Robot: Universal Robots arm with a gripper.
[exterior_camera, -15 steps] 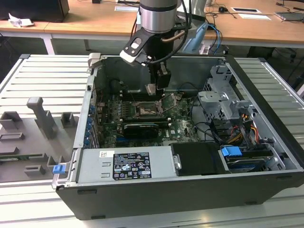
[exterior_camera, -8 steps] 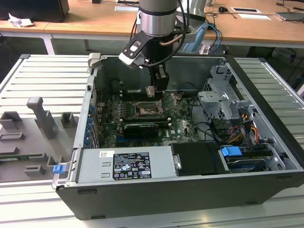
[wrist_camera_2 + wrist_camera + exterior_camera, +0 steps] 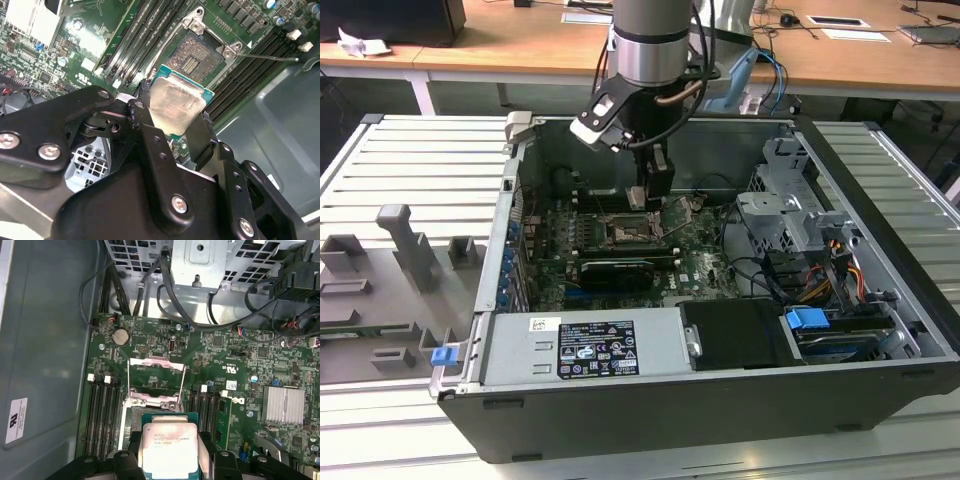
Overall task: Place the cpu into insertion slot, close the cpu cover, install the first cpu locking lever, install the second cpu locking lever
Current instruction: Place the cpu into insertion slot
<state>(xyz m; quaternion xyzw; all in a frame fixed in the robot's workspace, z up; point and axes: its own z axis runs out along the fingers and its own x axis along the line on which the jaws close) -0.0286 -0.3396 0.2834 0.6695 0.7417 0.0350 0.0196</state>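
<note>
Looking like step one is in hand: the gripper (image 3: 174,117) is closed down to chip width and pinches the cpu (image 3: 176,102) by its edges. It hangs close above the insertion slot (image 3: 196,54), not seated. The cpu cover (image 3: 156,362) stands flipped open. I reckon seating it means squaring the chip to the socket and going down gently.

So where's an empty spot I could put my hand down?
Bare ribbed table on the exterior view's left, bordered by the case and grey fixtures. Crowded: around the slot, where the pincer holds the cpu.
</note>
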